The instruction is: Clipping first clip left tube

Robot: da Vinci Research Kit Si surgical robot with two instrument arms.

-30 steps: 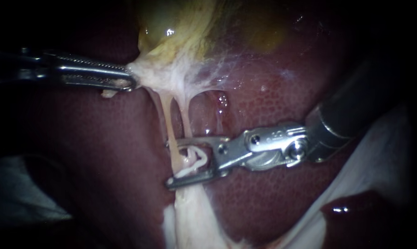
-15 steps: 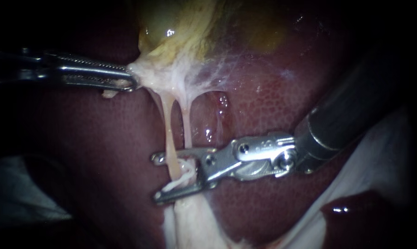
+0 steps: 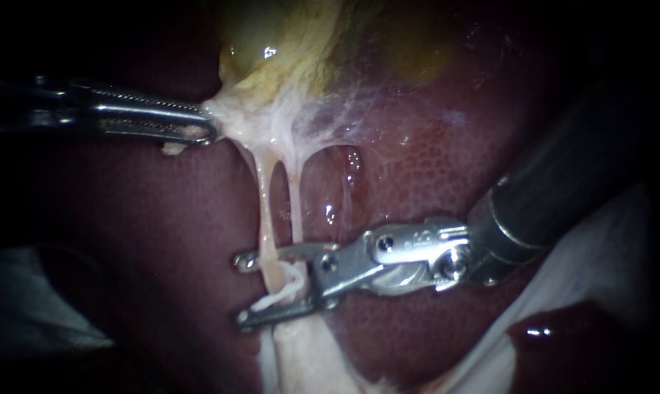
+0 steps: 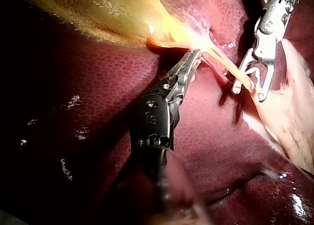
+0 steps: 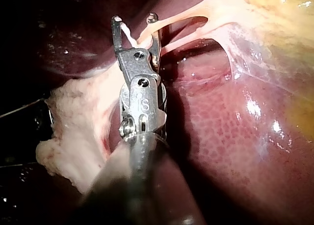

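Two pale tubes run down from the gallbladder over the liver. The left tube passes between the open jaws of my right instrument, which straddle it from the right. A white clip sits deep in those jaws, beside the tube. The right tube passes behind the upper jaw. My left instrument is shut on the pale tissue below the gallbladder and holds it taut. The right wrist view shows the jaws with the clip beside the tube.
A pale fatty mass lies under the right instrument's jaws, and shows beside its shaft. Pale fatty tissue lies at the lower right, greyish cloth at the lower left. A dark red lobe edge sits low on the right.
My right instrument has slid left and slightly down, so its open jaws now reach past the left tube. The gap between them has narrowed a little. The left instrument has held still.
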